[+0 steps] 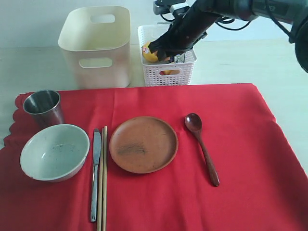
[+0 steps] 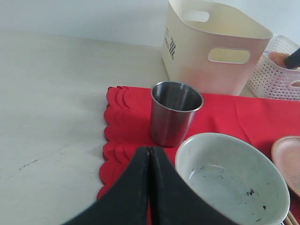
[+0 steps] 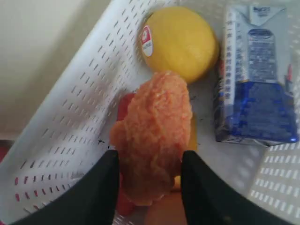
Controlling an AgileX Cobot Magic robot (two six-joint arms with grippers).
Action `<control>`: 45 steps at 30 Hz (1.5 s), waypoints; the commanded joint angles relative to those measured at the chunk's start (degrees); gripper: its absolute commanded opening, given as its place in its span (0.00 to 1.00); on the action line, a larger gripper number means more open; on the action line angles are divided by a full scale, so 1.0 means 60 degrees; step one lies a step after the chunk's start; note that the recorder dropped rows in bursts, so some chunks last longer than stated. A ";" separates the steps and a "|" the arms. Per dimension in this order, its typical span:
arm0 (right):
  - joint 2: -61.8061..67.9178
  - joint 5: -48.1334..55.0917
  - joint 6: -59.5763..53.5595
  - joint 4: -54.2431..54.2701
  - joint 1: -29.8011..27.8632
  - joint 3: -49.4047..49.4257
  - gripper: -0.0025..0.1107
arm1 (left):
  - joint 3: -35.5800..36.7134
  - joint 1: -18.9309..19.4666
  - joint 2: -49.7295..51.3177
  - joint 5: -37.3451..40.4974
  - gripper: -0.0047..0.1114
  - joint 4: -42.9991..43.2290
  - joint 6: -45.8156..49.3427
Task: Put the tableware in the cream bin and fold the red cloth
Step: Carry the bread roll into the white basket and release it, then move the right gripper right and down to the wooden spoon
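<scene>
Clamping a rough orange food lump [image 3: 154,112], my right gripper [image 3: 149,159] hangs above the white lattice basket [image 3: 70,108]. Jaws of my left gripper [image 2: 149,152] are closed, empty.

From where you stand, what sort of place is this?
Likely a staged dining table in a test room, not a home: bowl, plate and spoon laid on a red cloth, a robot arm over a white basket, bare wall behind.
</scene>
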 commanded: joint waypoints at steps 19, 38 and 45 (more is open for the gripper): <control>-0.1160 0.0720 -0.0444 -0.0012 -0.0030 -0.0039 0.71 | 0.0034 0.0012 -0.0054 -0.0081 0.04 -0.0070 0.0014; -0.3941 0.4462 0.1088 -0.0937 -0.0030 -0.0039 0.66 | 0.0034 0.0012 -0.0054 -0.0081 0.04 -0.0070 0.0014; -0.4894 0.4513 0.1575 -0.1707 -0.0030 0.1330 0.66 | 0.0034 0.0012 -0.0054 -0.0081 0.04 -0.0070 0.0014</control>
